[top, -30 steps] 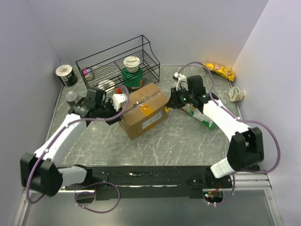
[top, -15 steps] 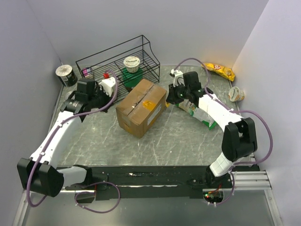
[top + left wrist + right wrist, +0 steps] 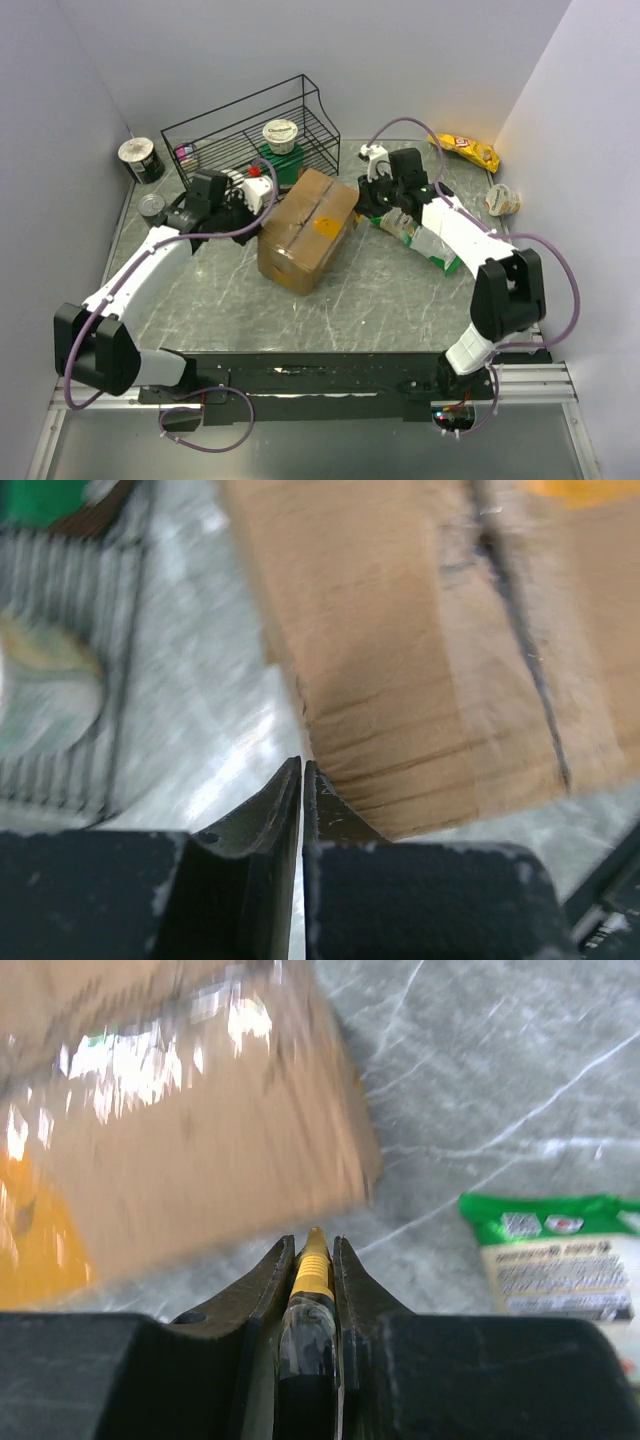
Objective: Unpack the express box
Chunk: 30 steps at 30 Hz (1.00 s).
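- Table (image 3: 380,290): grey marbled top, white veins, faint glare.
- Back wall (image 3: 300,40), left wall (image 3: 50,150), right wall (image 3: 590,150): plain pale lavender-grey, evenly lit.

Wire rack (image 3: 205,135) at back holds a lidded cup (image 3: 281,133) on a green container (image 3: 284,166); corner cup (image 3: 140,158) and can (image 3: 152,206) sit to its left. Right side: green pouch (image 3: 555,1270), yellow bag (image 3: 466,150), tipped cup (image 3: 502,200). Yellow-tipped tool (image 3: 313,1260) is above the table (image 3: 380,290).
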Each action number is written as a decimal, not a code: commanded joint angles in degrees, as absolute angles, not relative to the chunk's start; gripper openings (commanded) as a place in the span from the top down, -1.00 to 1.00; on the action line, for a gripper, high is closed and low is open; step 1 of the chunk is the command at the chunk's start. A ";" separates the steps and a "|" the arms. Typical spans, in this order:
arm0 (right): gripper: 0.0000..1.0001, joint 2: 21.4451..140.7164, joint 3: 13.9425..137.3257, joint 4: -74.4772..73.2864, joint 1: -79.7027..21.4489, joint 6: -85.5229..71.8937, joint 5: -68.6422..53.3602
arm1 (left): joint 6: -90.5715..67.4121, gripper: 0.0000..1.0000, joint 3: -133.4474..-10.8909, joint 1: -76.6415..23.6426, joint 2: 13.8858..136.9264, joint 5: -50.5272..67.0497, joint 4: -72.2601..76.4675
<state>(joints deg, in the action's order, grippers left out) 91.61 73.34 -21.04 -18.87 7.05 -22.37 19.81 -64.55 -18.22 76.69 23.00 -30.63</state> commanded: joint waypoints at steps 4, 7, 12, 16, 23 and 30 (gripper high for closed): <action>1.00 99.66 85.32 -16.96 -19.34 11.60 -22.76 | 11.96 0.74 -63.72 -29.61 74.87 36.73 -23.29; 1.00 102.56 88.75 -16.09 -19.77 9.85 -26.78 | 13.18 0.64 -66.26 -34.79 78.39 38.84 -24.42; 1.00 102.92 90.79 -15.91 -22.24 9.58 -27.08 | 20.12 0.53 -73.73 -39.47 79.81 36.39 -33.21; 1.00 96.54 88.26 -16.96 -18.74 10.02 -21.46 | 20.57 0.54 -76.90 -35.34 76.21 35.95 -33.59; 1.00 77.98 75.43 -23.45 -11.61 13.70 -19.16 | 6.80 0.24 -79.45 -24.62 79.53 24.48 -22.27; 1.00 59.69 55.76 -32.86 -13.70 17.40 -22.67 | 0.44 0.15 -85.77 -20.49 89.37 24.92 -21.35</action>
